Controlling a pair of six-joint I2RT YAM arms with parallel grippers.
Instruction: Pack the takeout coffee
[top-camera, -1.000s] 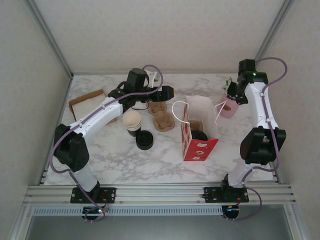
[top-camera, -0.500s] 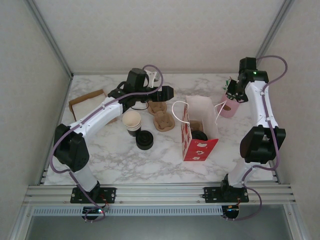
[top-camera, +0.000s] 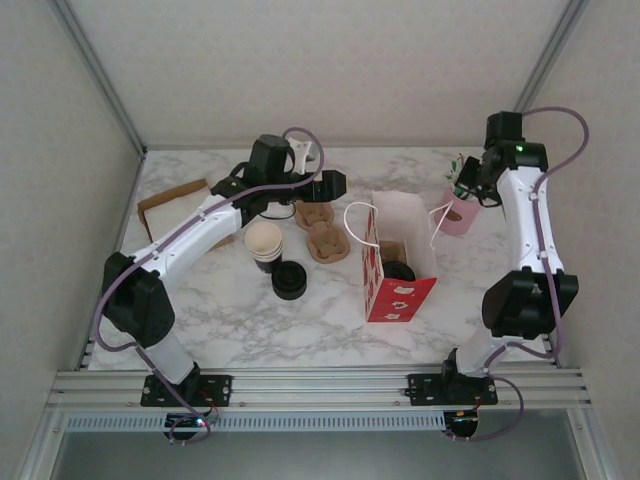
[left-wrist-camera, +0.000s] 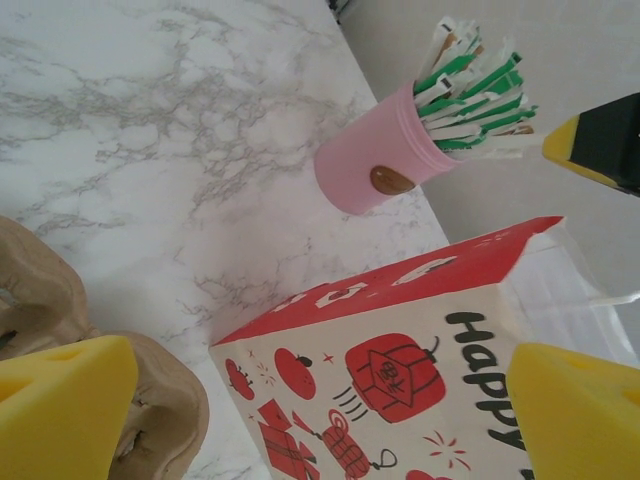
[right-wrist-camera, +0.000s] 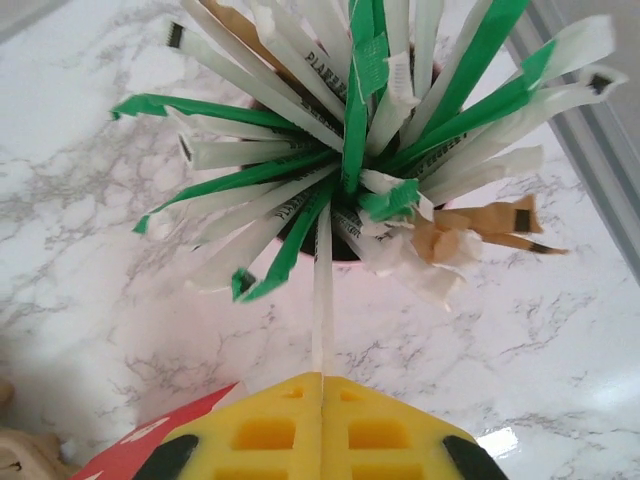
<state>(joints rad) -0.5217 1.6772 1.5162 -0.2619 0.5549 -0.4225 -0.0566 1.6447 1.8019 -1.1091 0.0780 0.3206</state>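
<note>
The right gripper (right-wrist-camera: 322, 380) has closed, and its pads now pinch one white wrapped straw (right-wrist-camera: 320, 290). The right arm (top-camera: 530, 220) has shifted slightly — wrist further back and right above the pink cup (top-camera: 457, 216).

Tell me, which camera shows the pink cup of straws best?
The left wrist view: the pink cup appears whole, side-on, straws fanning out. The right wrist view looks down on the straws, mostly hiding the cup beneath. The top external view shows it small, beside the right arm.
</note>
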